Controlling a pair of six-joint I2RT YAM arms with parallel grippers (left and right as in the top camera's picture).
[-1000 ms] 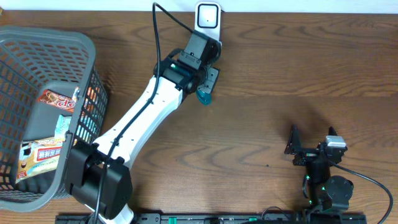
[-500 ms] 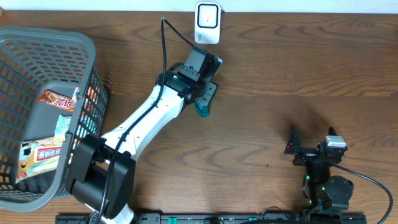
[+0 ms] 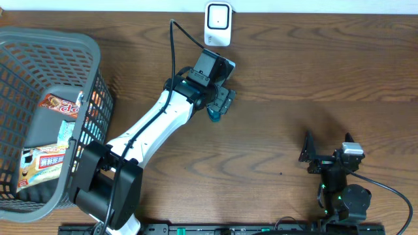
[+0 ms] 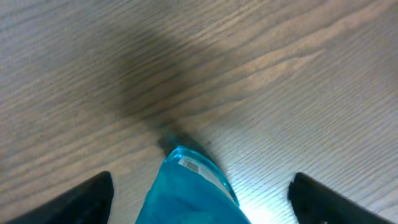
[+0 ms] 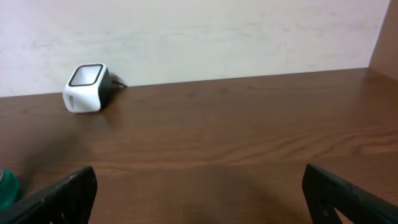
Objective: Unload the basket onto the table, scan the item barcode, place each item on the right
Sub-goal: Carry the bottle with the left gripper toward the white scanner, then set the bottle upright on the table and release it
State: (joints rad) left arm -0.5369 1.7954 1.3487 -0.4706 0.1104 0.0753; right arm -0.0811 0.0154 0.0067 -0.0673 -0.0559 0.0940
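Observation:
The item, a teal translucent bottle [image 3: 214, 114], stands on the wooden table just below my left gripper [image 3: 221, 102]. In the left wrist view the bottle [image 4: 193, 196] sits between the two black fingers [image 4: 87, 196] with a gap on each side, so the gripper [image 4: 202, 202] is open. A small white label [image 4: 188, 163] shows at the bottle's far end. The white scanner [image 3: 217, 15] stands at the table's back edge, a short way beyond the gripper. My right gripper [image 3: 326, 149] rests near the front right, open and empty [image 5: 199, 199].
A grey plastic basket [image 3: 91, 52] fills the left side, holding several snack packets [image 3: 55, 104]. The right wrist view shows the scanner [image 5: 86, 89] against a pale wall, and the bottle's teal edge [image 5: 5, 186] at far left.
My left arm drew back a little from the scanner, then its jaws spread wide and came off the teal bottle. The right arm has not moved.

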